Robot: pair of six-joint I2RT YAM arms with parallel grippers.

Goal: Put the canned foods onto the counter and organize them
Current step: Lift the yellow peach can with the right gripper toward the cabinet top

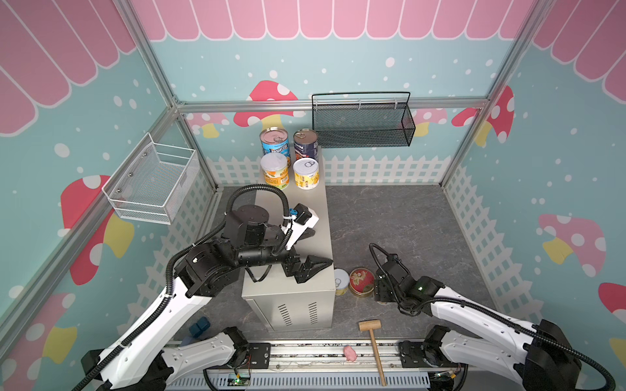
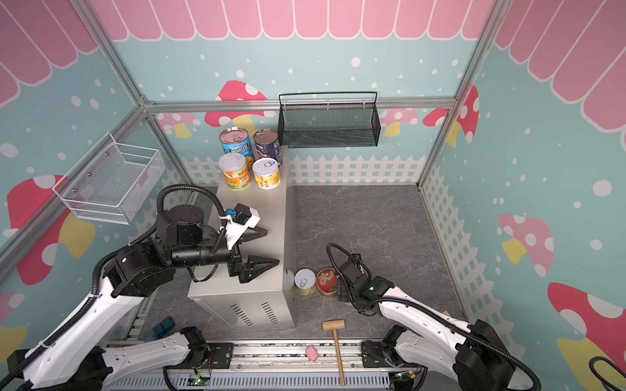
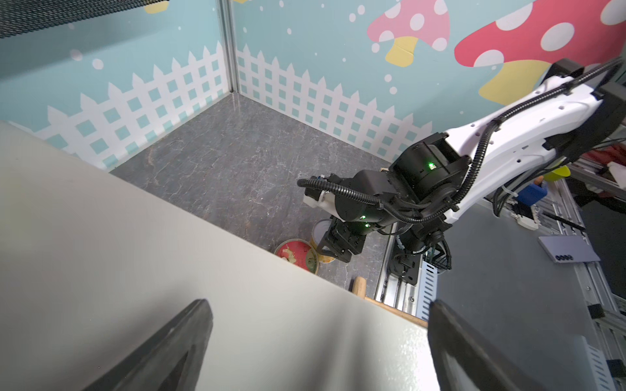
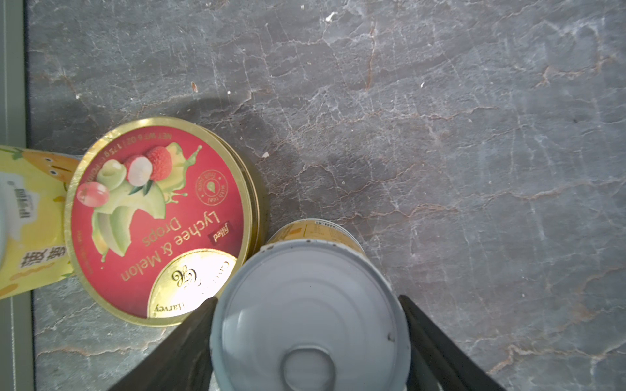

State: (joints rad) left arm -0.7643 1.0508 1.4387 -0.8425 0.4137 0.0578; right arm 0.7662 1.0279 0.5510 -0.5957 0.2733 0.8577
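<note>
The counter is a beige cabinet on the grey floor. At its far end stand a light-blue Progresso can, a navy can and two yellow cans. My left gripper hovers open over the counter's near end, holding nothing. On the floor to the right stand a yellow can and a red-lidded gold tin. My right gripper is beside the tin, with its fingers against both sides of another pale-topped yellow can. In both top views the wrist hides that can.
A wooden mallet and a small pink toy lie by the front rail. A black mesh basket hangs on the back wall, a white wire basket on the left wall. A blue block sits front left.
</note>
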